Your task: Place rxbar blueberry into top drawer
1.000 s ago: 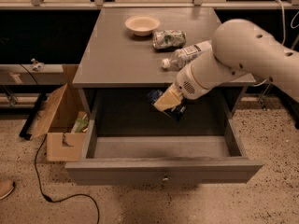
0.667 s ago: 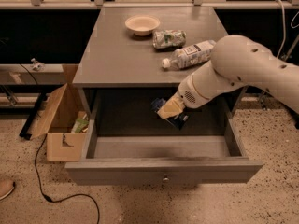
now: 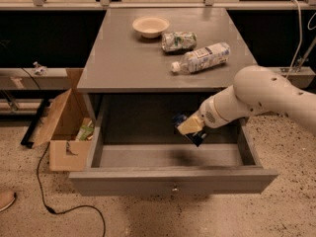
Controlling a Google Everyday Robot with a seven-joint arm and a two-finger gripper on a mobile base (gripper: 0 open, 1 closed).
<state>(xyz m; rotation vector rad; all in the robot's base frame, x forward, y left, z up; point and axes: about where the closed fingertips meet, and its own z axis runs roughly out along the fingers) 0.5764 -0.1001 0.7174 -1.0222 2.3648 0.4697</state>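
Camera view consulted: is the snack bar (image 3: 199,138) put away?
— Not yet. It is being let go by the gripper's (image 3: 192,130) fingers (image 3: 189,126), over the opened drawer (image 3: 173,179). Only finishing the release is left.

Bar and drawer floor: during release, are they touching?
Apart. Camera view: the hand, over the open drawer, releases the bar above the floor, its shadow separate below.

The dark-blue snack bar (image 3: 198,137) hangs tilted over the open grey drawer (image 3: 173,175), right of its middle, being let go by the tool (image 3: 190,126).
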